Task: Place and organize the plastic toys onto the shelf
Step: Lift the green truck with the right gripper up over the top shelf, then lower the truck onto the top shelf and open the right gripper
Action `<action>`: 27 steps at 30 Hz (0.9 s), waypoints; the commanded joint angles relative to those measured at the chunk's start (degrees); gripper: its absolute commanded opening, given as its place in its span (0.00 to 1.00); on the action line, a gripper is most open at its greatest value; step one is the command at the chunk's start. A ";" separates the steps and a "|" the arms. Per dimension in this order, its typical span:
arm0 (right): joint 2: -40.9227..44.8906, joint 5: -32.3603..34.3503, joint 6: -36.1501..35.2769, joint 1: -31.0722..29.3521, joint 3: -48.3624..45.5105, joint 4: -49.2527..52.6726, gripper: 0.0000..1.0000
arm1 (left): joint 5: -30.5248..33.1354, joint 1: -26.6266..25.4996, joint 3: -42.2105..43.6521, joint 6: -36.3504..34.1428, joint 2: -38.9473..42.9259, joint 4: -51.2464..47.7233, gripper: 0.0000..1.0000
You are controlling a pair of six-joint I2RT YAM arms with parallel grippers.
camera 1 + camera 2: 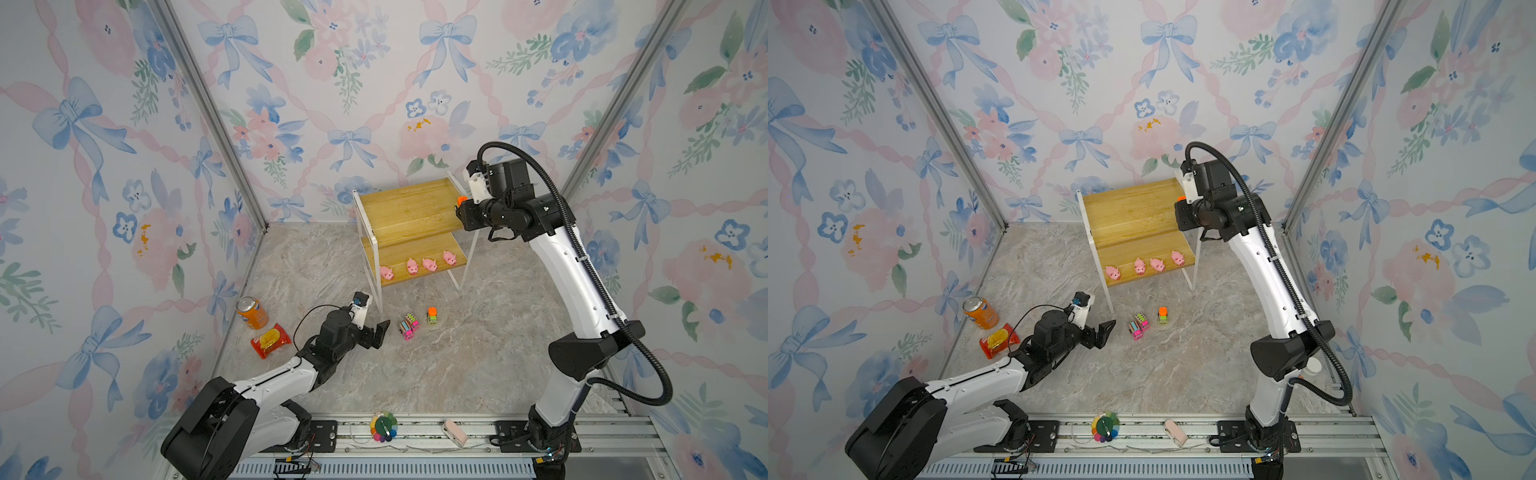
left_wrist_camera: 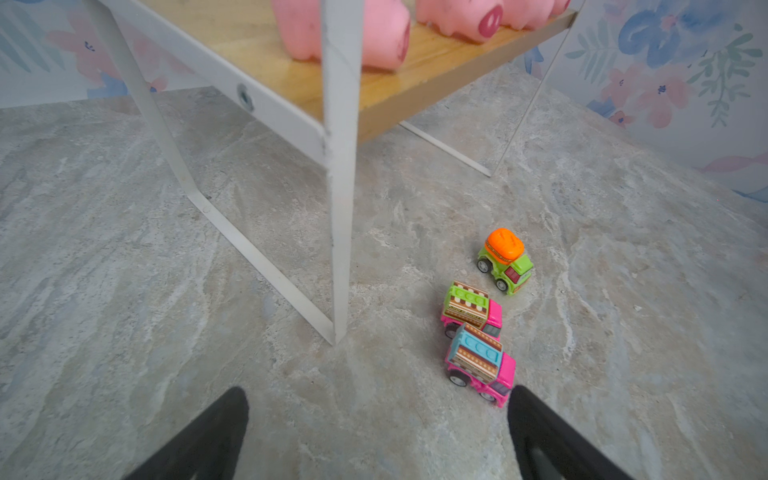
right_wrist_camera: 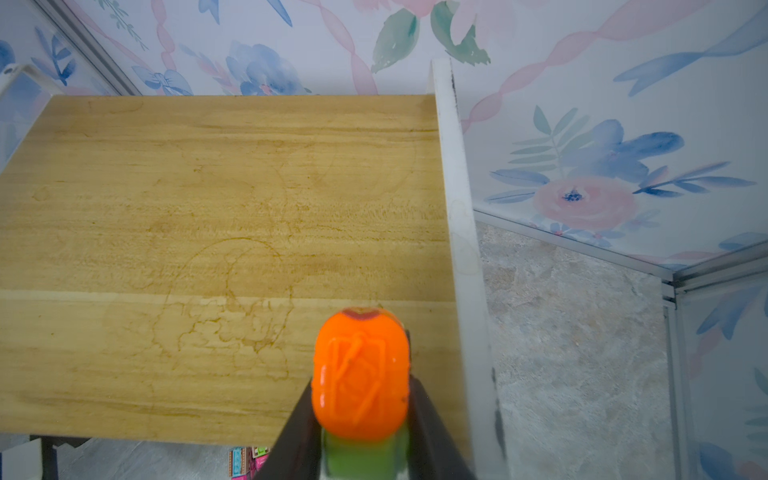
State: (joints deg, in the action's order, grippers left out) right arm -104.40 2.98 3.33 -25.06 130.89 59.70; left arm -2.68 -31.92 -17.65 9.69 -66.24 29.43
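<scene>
Right gripper: we find the right gripper [image 3: 360, 388] clamped on a green truck [image 3: 360, 374] with an orange top, one finger on each side of its body.
Held truck, position: it sits over the upper board [image 3: 208, 208] of the shelf [image 1: 399, 208], at the board's front right corner, just beside the white frame upright. We cannot tell whether its wheels touch the wood.
Left gripper: we find the left gripper [image 2: 374, 399] low over the floor [image 1: 457, 365], fingers well apart with nothing between them, near the shelf's front left leg.
Lower board: we count four pink pigs [image 1: 429, 264] upright in a row along the front edge of the lower board [image 1: 399, 251].
Toys on the floor: a second green truck [image 1: 432, 316] stands in front of the shelf. Two pink trucks [image 1: 411, 320] sit close together just beside it, the nearer one just beside a left finger in the left wrist view.
Other items: we note a soda can [image 1: 252, 313] upright and a red snack packet [image 1: 270, 340] lying flat by the left wall, well apart from the shelf.
</scene>
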 commanded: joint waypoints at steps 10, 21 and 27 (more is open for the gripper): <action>-1.82 -1.29 -0.70 0.31 -2.75 -4.82 0.31 | 0.57 -0.42 -0.29 -0.01 1.07 -0.43 0.98; -2.30 -0.42 -1.14 0.32 -3.10 -5.03 0.45 | 0.72 -0.42 -0.29 -0.02 0.93 -0.41 0.98; -1.26 0.56 -1.36 0.10 -3.62 -5.22 0.60 | 0.73 -0.45 -0.39 -0.07 0.92 -0.43 0.98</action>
State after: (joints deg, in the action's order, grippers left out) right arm -106.02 2.13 2.33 -25.08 128.14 55.11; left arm -2.42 -31.92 -17.65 9.67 -66.15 29.43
